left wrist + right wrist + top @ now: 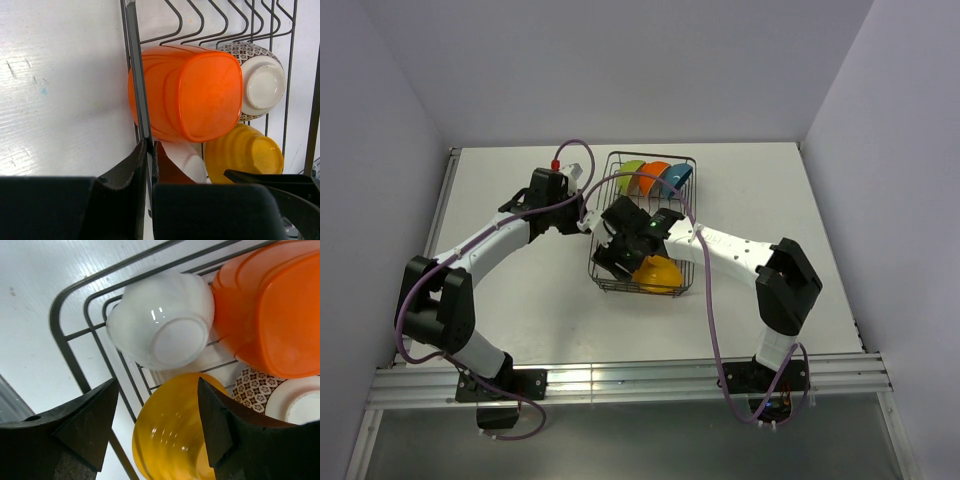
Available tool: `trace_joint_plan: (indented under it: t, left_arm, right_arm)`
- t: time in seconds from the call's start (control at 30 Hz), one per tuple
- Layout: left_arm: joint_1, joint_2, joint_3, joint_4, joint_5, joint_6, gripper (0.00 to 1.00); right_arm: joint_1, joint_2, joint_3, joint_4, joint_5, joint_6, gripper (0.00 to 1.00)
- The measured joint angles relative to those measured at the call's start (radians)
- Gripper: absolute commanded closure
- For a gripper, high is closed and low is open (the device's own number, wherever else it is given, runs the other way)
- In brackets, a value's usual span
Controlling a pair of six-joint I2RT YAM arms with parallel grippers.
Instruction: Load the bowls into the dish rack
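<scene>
The dish rack (606, 190) of dark wire stands mid-table. In the top view, three bowls stand on edge at its back: yellow-green (631, 172), orange (655, 172) and blue (677, 176). A yellow bowl (658, 272) lies at its front. My left gripper (588, 222) (149, 145) is shut on the rack's left rim wire (132, 75). My right gripper (620, 250) (157, 382) is open inside the rack, just above the yellow bowl (175, 435). Around it lie a white bowl (160, 320), an orange bowl (270, 305) and a patterned bowl (252, 387). The floral bowl is visible.
The left wrist view shows the orange bowl (190, 92) against the rim, the patterned bowl (257, 82) and the yellow bowl (245, 152) beyond it. Upright wire tines (220, 25) stand behind them. White walls enclose the table.
</scene>
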Motion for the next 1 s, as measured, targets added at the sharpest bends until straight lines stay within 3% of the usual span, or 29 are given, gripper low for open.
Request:
trace_joint_plan:
  t: [0.33,0.57,0.87,0.97,1.0]
  left_arm:
    - [0.000,0.000,0.000,0.005,-0.004,0.002,0.88]
    - [0.000,0.000,-0.002,0.009,-0.010,0.011,0.72]
    - [0.003,-0.040,-0.003,0.026,-0.026,0.039,0.42]
    - [0.003,-0.089,-0.003,0.046,-0.026,0.045,0.24]
    - [0.003,-0.109,-0.003,0.054,-0.026,0.049,0.13]
  right_arm:
    - [0.000,0.000,0.023,-0.008,-0.029,0.021,0.26]
    - [-0.008,-0.016,0.027,-0.004,-0.026,0.037,0.18]
    - [-0.116,-0.133,0.033,0.038,-0.080,0.082,0.03]
    - [-0.180,-0.190,0.033,0.059,-0.110,0.108,0.00]
    - [-0.203,-0.208,0.033,0.066,-0.128,0.117,0.00]
